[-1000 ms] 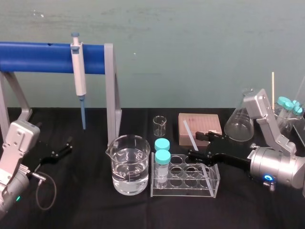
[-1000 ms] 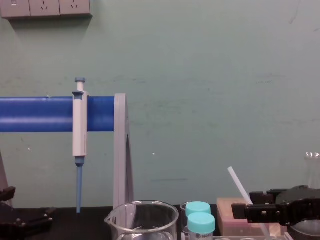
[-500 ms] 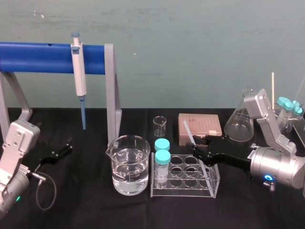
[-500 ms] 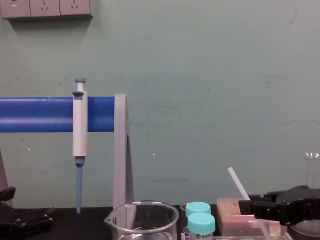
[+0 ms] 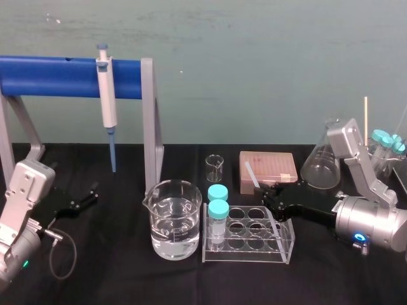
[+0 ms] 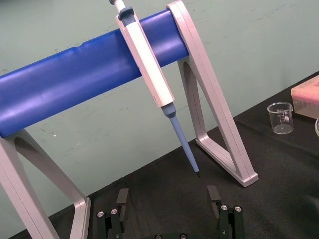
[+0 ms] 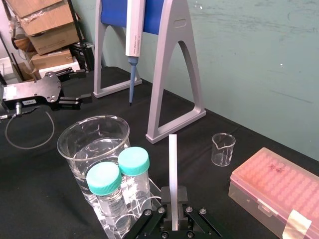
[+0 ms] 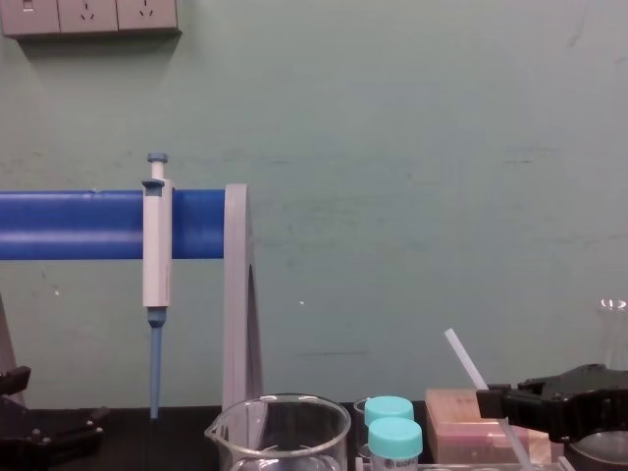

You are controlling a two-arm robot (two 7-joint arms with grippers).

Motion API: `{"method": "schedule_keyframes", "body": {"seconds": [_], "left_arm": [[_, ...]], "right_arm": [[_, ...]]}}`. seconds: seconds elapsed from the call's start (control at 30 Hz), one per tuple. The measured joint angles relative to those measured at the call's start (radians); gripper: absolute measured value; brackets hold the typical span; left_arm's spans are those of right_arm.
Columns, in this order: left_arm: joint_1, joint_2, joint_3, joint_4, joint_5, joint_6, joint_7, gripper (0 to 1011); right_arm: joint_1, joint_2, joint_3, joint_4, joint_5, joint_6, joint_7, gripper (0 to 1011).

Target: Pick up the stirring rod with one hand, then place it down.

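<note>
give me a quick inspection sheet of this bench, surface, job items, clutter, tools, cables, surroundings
surface: black cloth covers the table
job's things: stirring rod held tilted, by the tube rack
clutter: large beaker holding clear liquid; small beaker; two capped tubes in the rack; pink tip box; conical flask; pipette hanging on the blue stand
grippers: right tool shut on the rod; left tool open, parked low at the table's left
cables: looped cable beside the left arm, away from the glassware
surroundings: green wall with wall sockets
</note>
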Motion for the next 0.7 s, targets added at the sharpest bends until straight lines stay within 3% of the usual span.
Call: {"method": "schedule_keyframes", "body": {"seconds": [0.2, 0.4, 0.7], "left_arm": [[0.0, 0.0, 0.0, 0.0, 0.0, 0.0, 0.0, 1000], [0.0, 0.0, 0.0, 0.0, 0.0, 0.0, 0.0, 1000], [0.0, 0.0, 0.0, 0.0, 0.0, 0.0, 0.0, 1000]], "right_arm": [[-0.021, -0.006, 0.019, -0.006, 0.008, -0.036, -0.015, 67], [-0.078, -0.032, 0.063, -0.011, 0.03, -0.175, -0.023, 67], [-0.152, -0.065, 0.117, 0.008, 0.072, -0.351, 0.039, 67]]}}
